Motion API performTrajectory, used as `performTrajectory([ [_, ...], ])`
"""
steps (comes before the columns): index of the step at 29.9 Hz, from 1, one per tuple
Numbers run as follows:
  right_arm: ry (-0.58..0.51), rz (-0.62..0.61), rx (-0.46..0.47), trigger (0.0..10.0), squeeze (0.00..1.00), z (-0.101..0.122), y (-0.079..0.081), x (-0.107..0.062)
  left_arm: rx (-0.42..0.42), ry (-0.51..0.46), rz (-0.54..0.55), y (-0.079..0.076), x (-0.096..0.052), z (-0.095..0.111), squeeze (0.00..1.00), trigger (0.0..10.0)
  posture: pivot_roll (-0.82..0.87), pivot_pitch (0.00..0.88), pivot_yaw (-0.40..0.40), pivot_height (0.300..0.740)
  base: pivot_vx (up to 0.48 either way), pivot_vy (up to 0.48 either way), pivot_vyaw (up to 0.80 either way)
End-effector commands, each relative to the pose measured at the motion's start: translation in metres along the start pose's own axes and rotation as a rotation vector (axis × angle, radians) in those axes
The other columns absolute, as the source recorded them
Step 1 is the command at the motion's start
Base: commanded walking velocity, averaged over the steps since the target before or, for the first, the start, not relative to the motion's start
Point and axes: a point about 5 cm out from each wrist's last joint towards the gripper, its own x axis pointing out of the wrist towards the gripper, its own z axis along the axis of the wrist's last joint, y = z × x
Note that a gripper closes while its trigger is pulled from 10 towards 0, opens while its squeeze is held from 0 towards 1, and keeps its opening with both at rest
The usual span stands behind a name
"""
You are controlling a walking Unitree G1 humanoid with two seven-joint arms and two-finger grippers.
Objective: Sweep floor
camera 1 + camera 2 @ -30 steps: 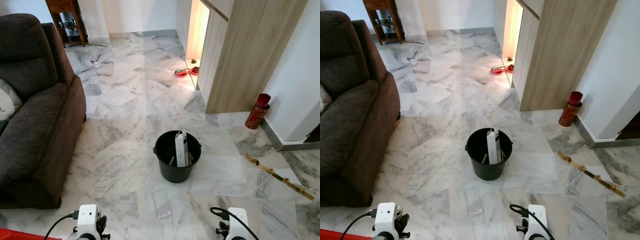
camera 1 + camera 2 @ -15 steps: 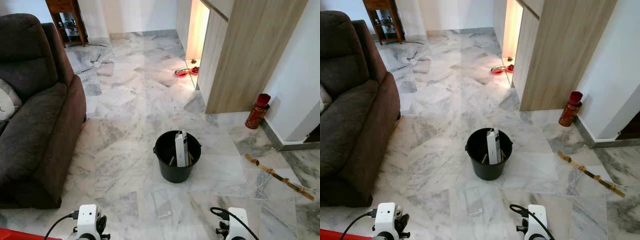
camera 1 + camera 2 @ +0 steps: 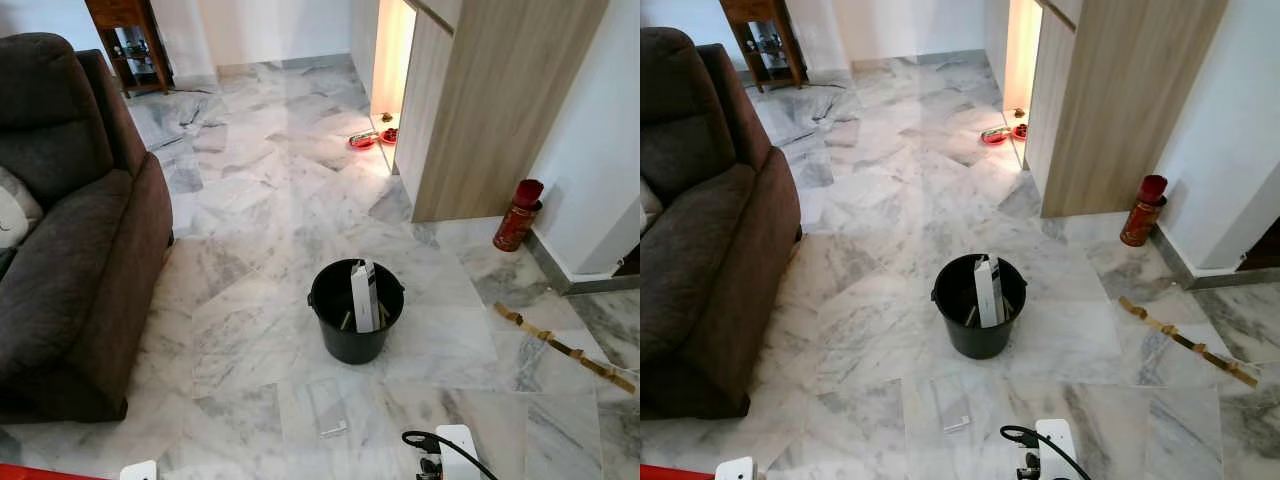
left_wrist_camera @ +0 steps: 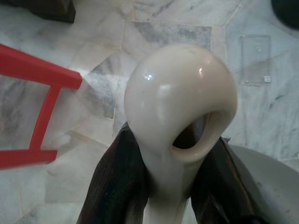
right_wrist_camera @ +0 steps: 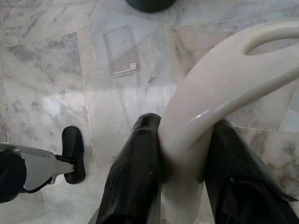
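Each hand is closed on a cream plastic handle. The left hand (image 4: pixel 170 186) clamps its two black fingers (image 4: pixel 114 186) on the neck of a glossy handle with a rounded hanging-loop end (image 4: pixel 180 100); by its shape it is probably the top of the broom. The right hand (image 5: pixel 180 179) grips another cream handle (image 5: pixel 224 88), curved and forked into an open loop, which may belong to a dustpan. Neither the bristles nor the pan is visible, so that naming is a guess.

Both handles look like stiff, light moulded plastic with a smooth, shiny skin, likely slippery under hard fingers. The holds sit on the narrow stems just below the loops, which seems the sensible place: the flare above would stop the handle sliding down through the grip.

The left handle's long axis runs along the fingers, loop end pointing away from the wrist over the floor. The right handle rises between the fingers, then bends off to one side.

Beyond them lies the marble floor (image 3: pixel 250 330). A flat clear plastic packet (image 3: pixel 328 410) lies just ahead of the robot, the nearest thing to sweep. A little farther on stands a black bucket (image 3: pixel 355 335) with a white carton (image 3: pixel 364 297) upright in it. A knobbly, bamboo-like stick lies on the floor to the right, near a red canister (image 3: pixel 517 215) beside the wooden cabinet (image 3: pixel 490 110). A dark brown sofa (image 3: pixel 70 260) flanks the left, and something with a red frame (image 4: pixel 35 112) sits on the floor near the left hand.
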Motion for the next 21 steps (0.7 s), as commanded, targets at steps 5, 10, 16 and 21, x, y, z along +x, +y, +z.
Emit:
performTrajectory([
  [5,-0.036,-0.083,-0.036,10.0,0.0,-0.001,0.002,-0.001,0.012,0.03,0.029,0.007,-0.003,-0.008,0.0,10.0,-0.05,0.066,0.067,0.74,0.0,0.0,0.0],
  [10,-0.154,-0.188,-0.251,10.0,0.0,0.013,-0.003,-0.002,0.027,0.006,0.068,0.022,-0.006,-0.005,0.0,10.0,-0.06,0.07,0.069,0.74,0.0,0.0,0.0],
  [16,-0.278,-0.233,-0.415,10.0,0.0,0.025,-0.003,-0.005,0.029,-0.08,0.111,0.04,-0.009,0.007,0.0,10.0,-0.04,0.074,0.054,0.74,0.0,0.0,0.0],
  [21,-0.438,-0.272,-0.418,10.0,0.0,0.068,-0.011,-0.005,0.053,-0.206,0.102,0.048,-0.011,0.028,0.0,10.0,-0.04,0.078,0.05,0.74,0.0,0.0,0.0],
])
